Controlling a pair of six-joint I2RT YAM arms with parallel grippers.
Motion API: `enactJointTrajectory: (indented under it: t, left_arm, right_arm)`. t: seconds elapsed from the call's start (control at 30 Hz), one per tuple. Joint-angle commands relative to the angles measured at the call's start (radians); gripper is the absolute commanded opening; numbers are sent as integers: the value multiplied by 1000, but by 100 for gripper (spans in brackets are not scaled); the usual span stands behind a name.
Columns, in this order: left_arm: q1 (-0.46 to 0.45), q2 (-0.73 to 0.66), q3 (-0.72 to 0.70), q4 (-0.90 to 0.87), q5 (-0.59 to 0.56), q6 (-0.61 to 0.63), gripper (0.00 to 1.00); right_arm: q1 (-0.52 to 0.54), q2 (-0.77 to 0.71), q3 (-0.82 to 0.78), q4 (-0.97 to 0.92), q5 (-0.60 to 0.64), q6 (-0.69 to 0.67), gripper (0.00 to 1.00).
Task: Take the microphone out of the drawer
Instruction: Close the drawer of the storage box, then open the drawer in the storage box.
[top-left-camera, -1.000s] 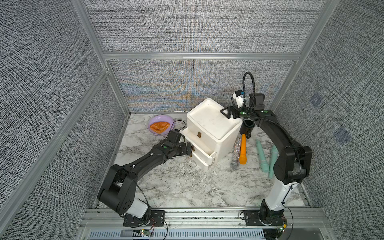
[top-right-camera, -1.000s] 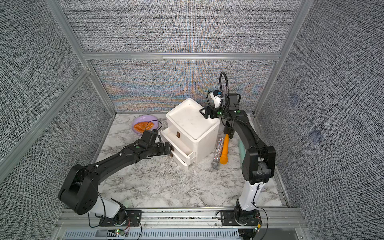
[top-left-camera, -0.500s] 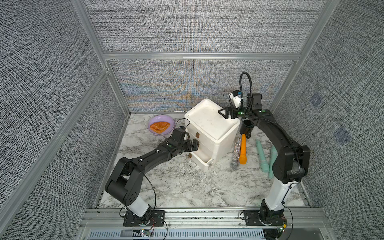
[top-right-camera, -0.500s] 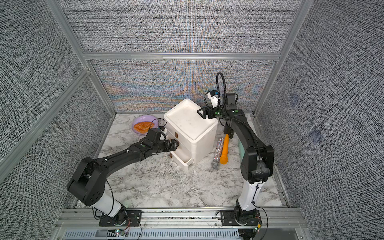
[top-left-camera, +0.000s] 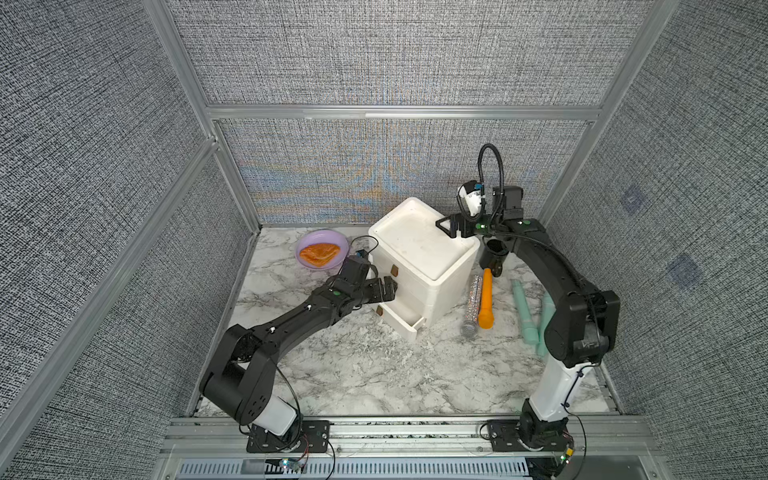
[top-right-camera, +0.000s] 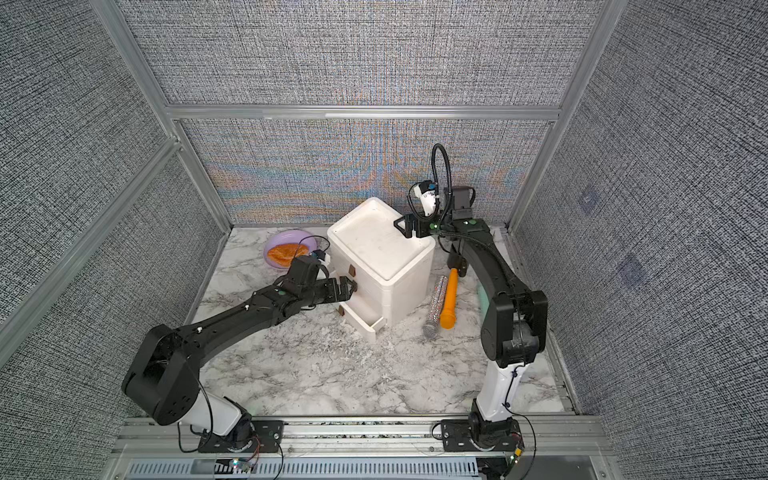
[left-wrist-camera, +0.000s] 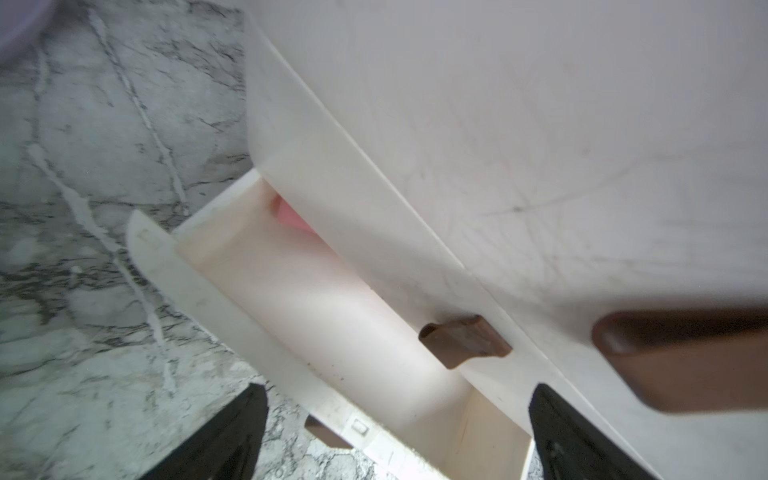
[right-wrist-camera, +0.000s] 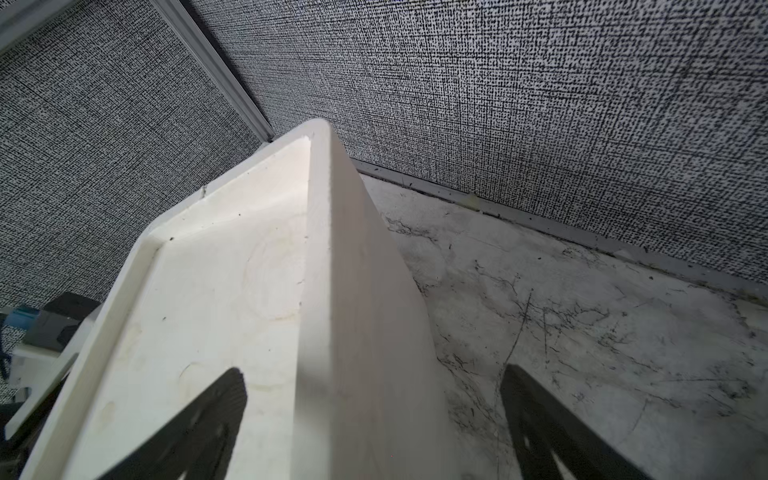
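Note:
A white cabinet (top-left-camera: 424, 249) has three drawers with brown handles. Its bottom drawer (top-left-camera: 405, 322) stands partly open; the left wrist view shows that drawer (left-wrist-camera: 332, 311) with only a pink thing (left-wrist-camera: 291, 216) far inside, mostly hidden. A silver glitter microphone (top-left-camera: 473, 305) and an orange microphone (top-left-camera: 485, 299) lie side by side on the table right of the cabinet. My left gripper (top-left-camera: 388, 289) is open against the shut middle drawer's front, holding nothing. My right gripper (top-left-camera: 446, 227) is open, straddling the cabinet's top right edge (right-wrist-camera: 324, 249).
A purple bowl (top-left-camera: 322, 249) with an orange piece of food sits left of the cabinet by the back wall. Two teal objects (top-left-camera: 525, 309) lie on the marble table (top-left-camera: 353, 365) under the right arm. Grey walls close in on three sides.
My left gripper moved right and pushed the middle drawer shut; the cabinet turned and shifted slightly. The bottom drawer stays partly open. The right gripper stayed on the cabinet's top edge.

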Motion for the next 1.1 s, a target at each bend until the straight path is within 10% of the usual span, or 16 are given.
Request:
enactJointTrajectory:
  t: [0.0,1.07]
  left_arm:
    - [1,-24,2,-120,-72,19,100]
    - [1,100,6,-327,-251,-23,100]
  right_arm:
    - [10,19,-5,-99,-7,-8,98]
    - [16,-14,-1,-152,255,-24,98]
